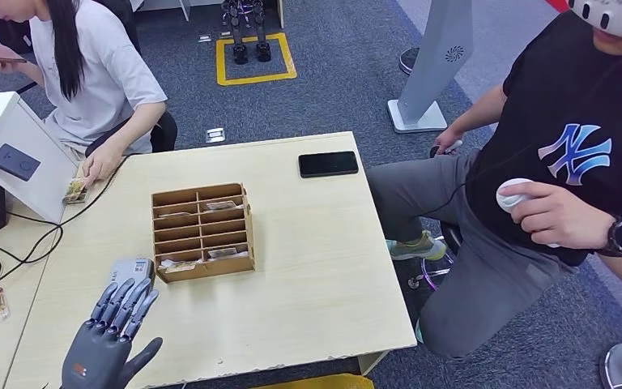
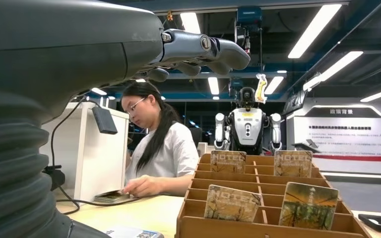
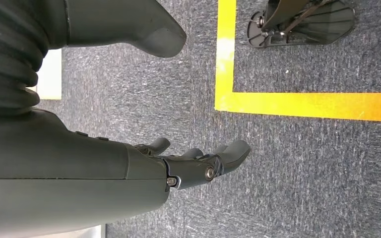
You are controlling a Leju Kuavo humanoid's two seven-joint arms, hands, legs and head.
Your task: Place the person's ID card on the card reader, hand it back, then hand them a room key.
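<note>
1. The wooden organiser (image 1: 203,232) on the table (image 1: 308,284) served as the landmark. The robot's left hand (image 1: 113,328) hovered just beside its near-left corner, fingers spread and holding nothing.
2. A light grey card reader (image 1: 132,269) lay flat on the table between those fingertips and the organiser's left wall, partly under the fingers. Whether they touched it could not be told.
3. The right hand (image 3: 198,161) hung low over grey carpet with yellow tape, fingers loosely extended and empty.
4. A dark pad on a cable leaned against a white box (image 1: 16,138) well to the far left of the organiser. A seated person's hand (image 1: 101,166) rested on a small card stack (image 1: 74,190) near it.
5. Room keys (image 2: 232,203) stood in the organiser's slots, as the left wrist view showed.
6. A black phone (image 1: 328,164) lay beyond the organiser's far-right corner.
7. My reading: the first step was in hand, with the card not yet on the reader.
8. The next move would likely call for closing the fingers on the person's ID card, then carrying it to the reader.
</note>
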